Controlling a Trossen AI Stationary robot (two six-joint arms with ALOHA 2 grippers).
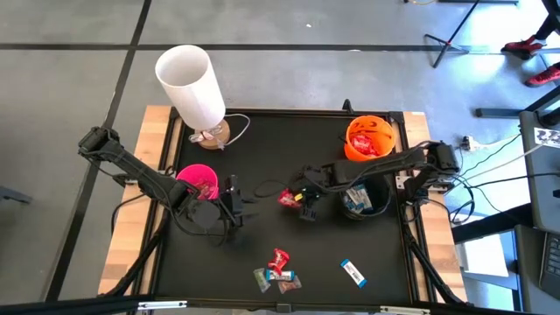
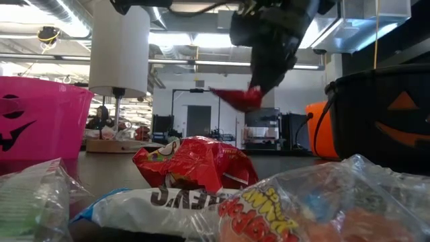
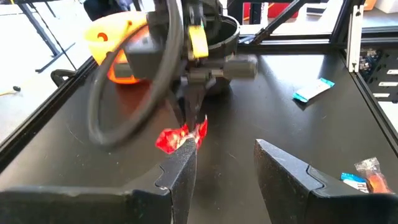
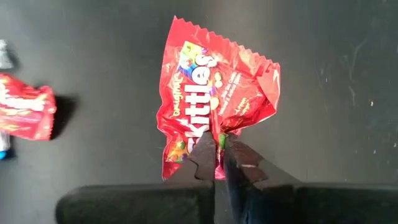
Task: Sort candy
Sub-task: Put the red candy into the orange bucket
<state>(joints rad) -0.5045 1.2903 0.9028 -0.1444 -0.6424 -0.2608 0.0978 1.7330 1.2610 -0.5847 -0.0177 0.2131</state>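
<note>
Right gripper (image 4: 219,149) above black table (image 1: 262,149)

A white-shaded lamp (image 1: 191,83) stood at the black worktop's (image 1: 262,157) far edge, a pink bowl (image 1: 199,180) sat left, and orange (image 1: 368,136) and black (image 1: 360,199) pumpkin-faced bowls sat right.

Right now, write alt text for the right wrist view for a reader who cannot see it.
The right hand pinches a red Skittles packet by its edge, above a black table top. Another red candy lies off to one side on the table.
</note>
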